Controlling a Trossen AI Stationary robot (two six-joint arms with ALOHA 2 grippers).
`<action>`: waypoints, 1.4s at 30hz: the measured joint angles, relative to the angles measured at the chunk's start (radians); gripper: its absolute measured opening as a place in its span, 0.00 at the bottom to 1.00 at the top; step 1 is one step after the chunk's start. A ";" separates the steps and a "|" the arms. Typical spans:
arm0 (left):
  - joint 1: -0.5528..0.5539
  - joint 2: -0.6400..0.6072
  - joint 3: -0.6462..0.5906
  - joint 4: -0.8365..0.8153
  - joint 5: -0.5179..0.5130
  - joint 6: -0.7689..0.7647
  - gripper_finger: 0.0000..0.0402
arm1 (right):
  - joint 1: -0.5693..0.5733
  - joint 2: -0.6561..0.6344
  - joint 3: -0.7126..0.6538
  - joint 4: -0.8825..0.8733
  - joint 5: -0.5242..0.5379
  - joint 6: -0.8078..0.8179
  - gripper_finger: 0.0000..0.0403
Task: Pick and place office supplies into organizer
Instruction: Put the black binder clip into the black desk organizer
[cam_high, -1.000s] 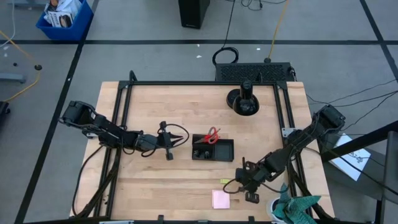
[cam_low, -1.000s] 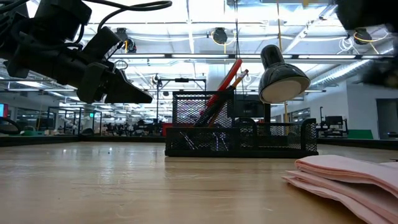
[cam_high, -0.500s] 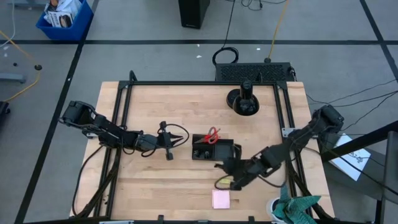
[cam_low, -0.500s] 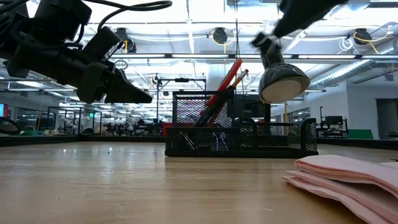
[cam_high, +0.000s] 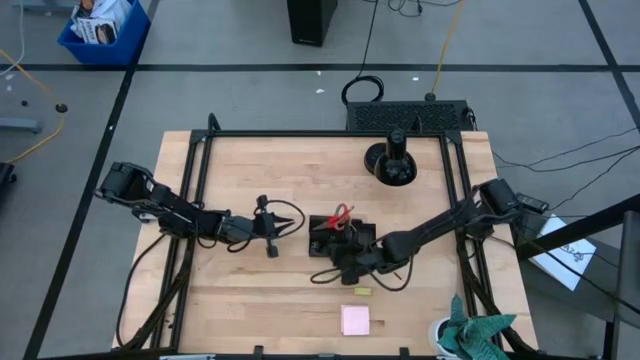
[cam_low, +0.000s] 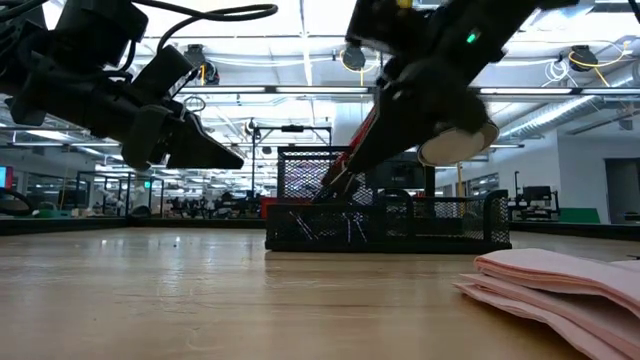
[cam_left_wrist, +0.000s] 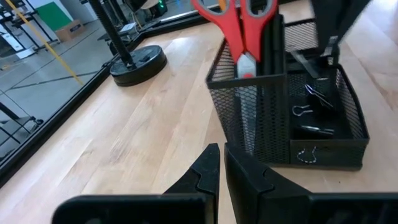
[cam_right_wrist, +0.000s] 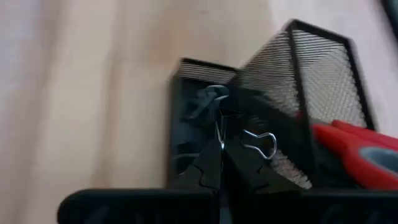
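Note:
The black mesh organizer (cam_high: 345, 240) stands mid-table, with red-handled scissors (cam_high: 343, 213) upright in its tall cup (cam_left_wrist: 249, 93) and small binder clips (cam_left_wrist: 311, 96) in its low tray. My right gripper (cam_high: 335, 264) hovers over the organizer's near-left corner, shut on a small binder clip (cam_right_wrist: 249, 144). My left gripper (cam_high: 271, 238) waits to the organizer's left, shut and empty (cam_left_wrist: 221, 163). A yellow-green eraser (cam_high: 361, 292) and a pink sticky pad (cam_high: 354, 320) lie flat on the wood nearer the near edge. My right gripper holds the binder clip pinched between its fingertips (cam_right_wrist: 211, 163), coming down at a slant from the table's right. One wire handle loop (cam_right_wrist: 261, 143) sticks out beside the fingers. The clip is lifted clear, above the organizer's low tray (cam_right_wrist: 193, 118); the fingers hide its black body.
A round black disc stand (cam_high: 390, 165) sits near the far edge. A teal-green cloth (cam_high: 472, 335) lies at the near-right corner. The pink pad (cam_low: 560, 285) fills the low view's near right. A black frame (cam_high: 200, 180) borders the table.
My right gripper has swung from the near-right part of the table, close to the sticky pad, toward the left and far side until it is over the organizer's near-left corner. The eraser and pad stay where they were. The left arm has kept still.

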 joint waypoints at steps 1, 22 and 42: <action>0.000 0.000 0.000 -0.003 0.000 0.000 0.08 | -0.003 0.009 0.000 0.010 0.018 -0.005 0.00; 0.000 0.000 0.000 -0.004 0.000 0.005 0.08 | 0.024 0.031 -0.002 0.026 0.061 0.009 0.00; 0.000 0.000 0.000 -0.009 -0.001 0.005 0.08 | 0.012 0.093 -0.030 0.080 0.042 0.074 0.16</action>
